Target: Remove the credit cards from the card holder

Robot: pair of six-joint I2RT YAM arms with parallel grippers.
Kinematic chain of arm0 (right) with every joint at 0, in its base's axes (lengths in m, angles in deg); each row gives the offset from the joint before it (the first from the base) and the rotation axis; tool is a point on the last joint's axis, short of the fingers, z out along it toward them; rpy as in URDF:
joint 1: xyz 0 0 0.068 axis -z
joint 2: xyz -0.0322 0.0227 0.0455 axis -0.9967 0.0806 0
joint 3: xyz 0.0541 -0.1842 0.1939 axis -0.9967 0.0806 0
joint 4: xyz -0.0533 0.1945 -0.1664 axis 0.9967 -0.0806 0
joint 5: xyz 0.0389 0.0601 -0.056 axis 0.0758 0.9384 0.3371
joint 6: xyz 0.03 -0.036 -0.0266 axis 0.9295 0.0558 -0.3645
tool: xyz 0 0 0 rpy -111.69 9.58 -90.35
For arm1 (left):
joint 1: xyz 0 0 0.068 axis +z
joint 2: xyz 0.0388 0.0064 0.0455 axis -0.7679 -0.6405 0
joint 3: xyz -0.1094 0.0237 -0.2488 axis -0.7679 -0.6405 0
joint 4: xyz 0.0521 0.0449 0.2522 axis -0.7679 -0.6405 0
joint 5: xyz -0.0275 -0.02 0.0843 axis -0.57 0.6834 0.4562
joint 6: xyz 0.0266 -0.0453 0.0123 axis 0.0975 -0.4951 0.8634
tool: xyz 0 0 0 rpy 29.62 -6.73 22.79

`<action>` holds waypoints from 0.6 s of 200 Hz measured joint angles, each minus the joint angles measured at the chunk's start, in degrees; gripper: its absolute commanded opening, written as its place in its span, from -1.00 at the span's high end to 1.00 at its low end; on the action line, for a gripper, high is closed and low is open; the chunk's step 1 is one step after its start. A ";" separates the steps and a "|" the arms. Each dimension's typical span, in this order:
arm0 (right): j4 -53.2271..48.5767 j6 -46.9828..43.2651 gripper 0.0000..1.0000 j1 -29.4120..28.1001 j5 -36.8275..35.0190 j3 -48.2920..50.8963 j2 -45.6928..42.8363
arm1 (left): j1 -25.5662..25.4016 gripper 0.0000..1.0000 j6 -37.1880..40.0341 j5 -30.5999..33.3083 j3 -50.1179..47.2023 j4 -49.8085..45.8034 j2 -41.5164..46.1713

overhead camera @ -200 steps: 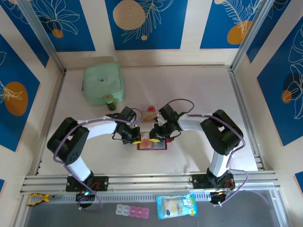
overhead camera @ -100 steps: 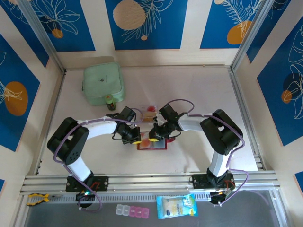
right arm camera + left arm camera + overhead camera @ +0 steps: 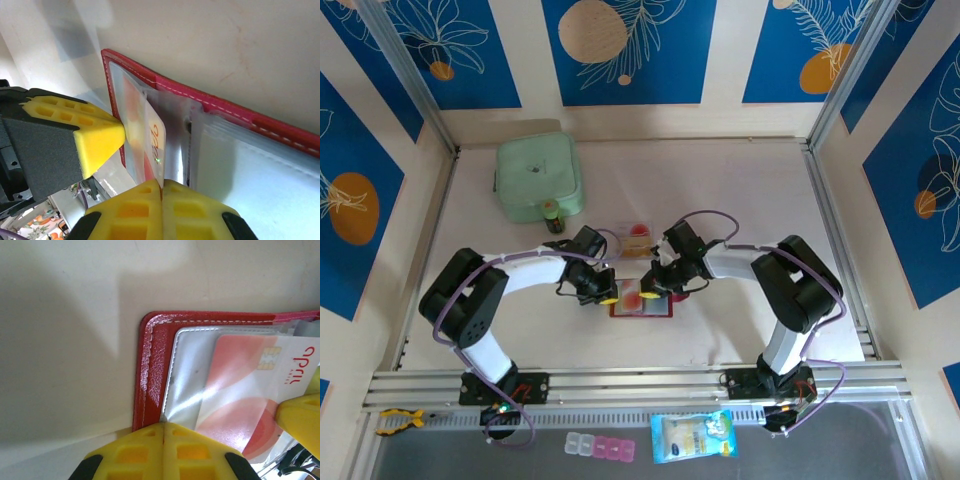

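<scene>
The red card holder (image 3: pixel 655 309) lies open on the table between both arms, its clear pockets (image 3: pixel 250 165) facing up. My right gripper (image 3: pixel 161 186) is shut on the edge of a pinkish credit card (image 3: pixel 151 134) that stands tilted, partly out of a pocket. That gripper sits over the holder's top edge (image 3: pixel 647 291). My left gripper (image 3: pixel 164 426) is shut, its yellow tips pressed on the holder (image 3: pixel 150 365) at the pocket corner, beside the card (image 3: pixel 250 385). From above it sits at the holder's left edge (image 3: pixel 608 297). Another credit card (image 3: pixel 638 236) lies flat just behind.
A pale green square container (image 3: pixel 537 178) stands at the back left with a small bottle (image 3: pixel 552 213) by its front edge. Metal rails (image 3: pixel 640 380) run along the near table edge. A pill box (image 3: pixel 600 447) and a packet (image 3: pixel 692 436) lie below them.
My right gripper has closed onto the pinkish card and its wrist has shifted slightly right. The left gripper has stayed pressed on the holder.
</scene>
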 measured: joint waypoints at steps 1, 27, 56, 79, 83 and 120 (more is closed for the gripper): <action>-0.09 -0.07 1.00 0.04 0.00 0.00 -0.09 | 0.00 1.00 0.00 0.00 0.00 0.02 0.00; -2.93 -1.79 1.00 0.57 -0.52 -0.02 -1.62 | 0.02 1.00 -0.02 0.00 -0.15 0.11 0.22; -9.01 -4.81 1.00 1.27 -2.19 -1.29 -3.39 | 0.04 1.00 -0.22 -0.02 -0.44 0.35 0.39; -14.27 -7.13 1.00 1.31 -3.72 -3.52 -4.17 | 0.04 1.00 -0.24 0.02 -0.79 0.50 0.74; -15.23 -7.54 1.00 1.31 -4.02 -3.96 -4.37 | 0.04 1.00 -0.24 0.02 -0.85 0.52 0.79; -22.62 -10.45 1.00 1.05 -6.80 -7.76 -4.87 | 0.04 1.00 -0.61 0.02 -1.20 0.48 1.16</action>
